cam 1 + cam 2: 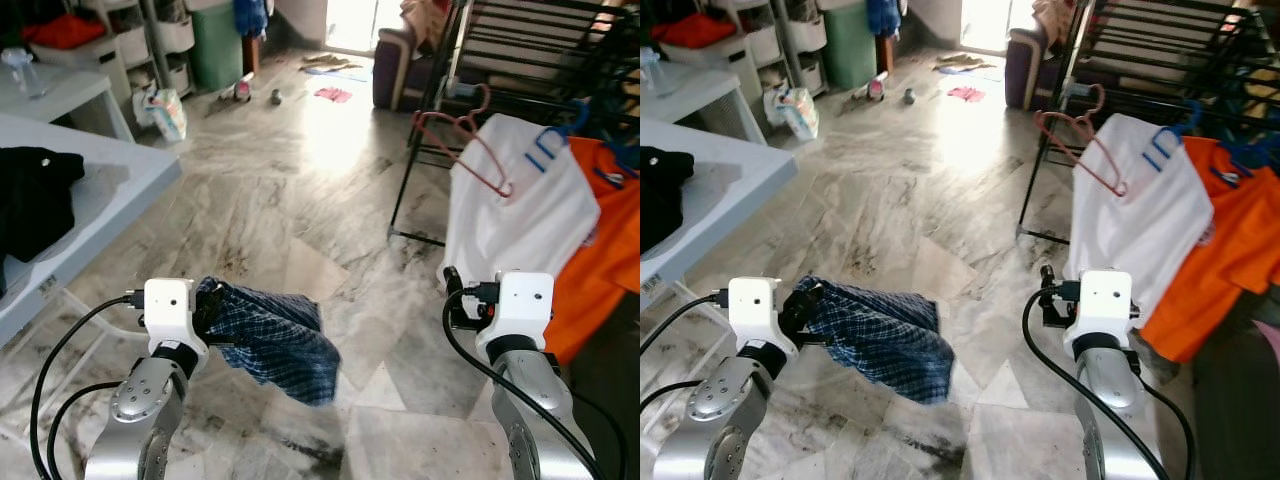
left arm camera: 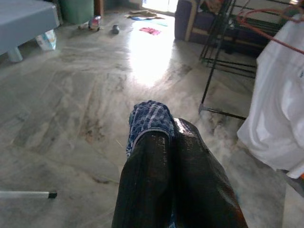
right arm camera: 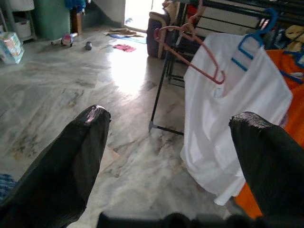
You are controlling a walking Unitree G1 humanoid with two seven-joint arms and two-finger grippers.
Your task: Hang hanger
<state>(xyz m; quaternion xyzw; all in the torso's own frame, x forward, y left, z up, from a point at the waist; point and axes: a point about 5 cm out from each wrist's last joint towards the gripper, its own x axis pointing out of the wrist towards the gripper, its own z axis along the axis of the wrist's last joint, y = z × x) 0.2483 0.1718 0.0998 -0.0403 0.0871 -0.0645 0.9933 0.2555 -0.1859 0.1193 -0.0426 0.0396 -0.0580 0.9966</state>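
A dark blue checked cloth garment (image 1: pixel 275 340) is held pinched in the left pincer (image 2: pixel 164 142) at seven o'clock. The right pincer (image 3: pixel 171 142) is spread wide and empty. The pink wire hanger (image 1: pixel 465 140), at two o'clock on the black drying rack (image 1: pixel 500 40), should be approached slowly and gripped at its neck.

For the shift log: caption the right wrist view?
Open right gripper faces a pink hanger and white shirt on the rack.

Grey-veined marble floor (image 1: pixel 300 190), sunlit at the far end. Lying on it far off: a pink scrap (image 1: pixel 333 94), a patterned plastic bag (image 1: pixel 163 112), possibly a small bottle (image 1: pixel 243 90). White table (image 1: pixel 110 180) bearing black clothing (image 1: pixel 30 200).
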